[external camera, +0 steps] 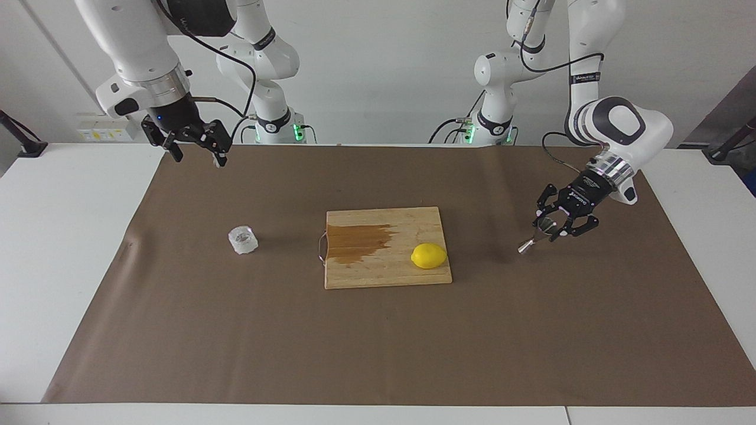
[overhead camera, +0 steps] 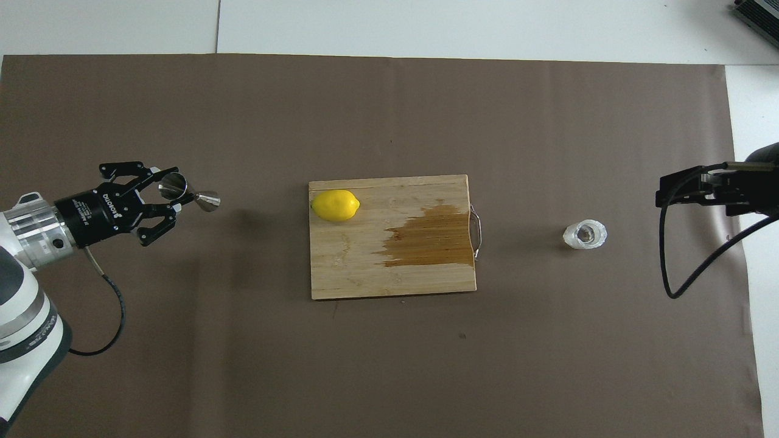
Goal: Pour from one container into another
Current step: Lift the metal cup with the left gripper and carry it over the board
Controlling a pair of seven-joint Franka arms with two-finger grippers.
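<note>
The clear faceted glass tumbler (external camera: pixel 243 239) (overhead camera: pixel 584 235) stands upright on the brown mat toward the right arm's end of the table. My left gripper (external camera: pixel 554 229) (overhead camera: pixel 167 191) is shut on one cone of the steel hourglass jigger (external camera: pixel 525 245) (overhead camera: pixel 207 201). It holds the jigger tilted, low over the mat at the left arm's end, with the free cone pointing toward the board. My right gripper (external camera: pixel 198 158) (overhead camera: pixel 663 194) is open and empty, raised over the mat's edge at the right arm's end, apart from the tumbler.
A wooden cutting board (external camera: pixel 378 271) (overhead camera: pixel 365 267) lies mid-table between tumbler and jigger. It carries a yellow lemon (external camera: pixel 429 255) (overhead camera: pixel 335 205) and a dark wet stain (external camera: pixel 357 241). A metal handle (overhead camera: pixel 478 231) sticks out on the tumbler's side.
</note>
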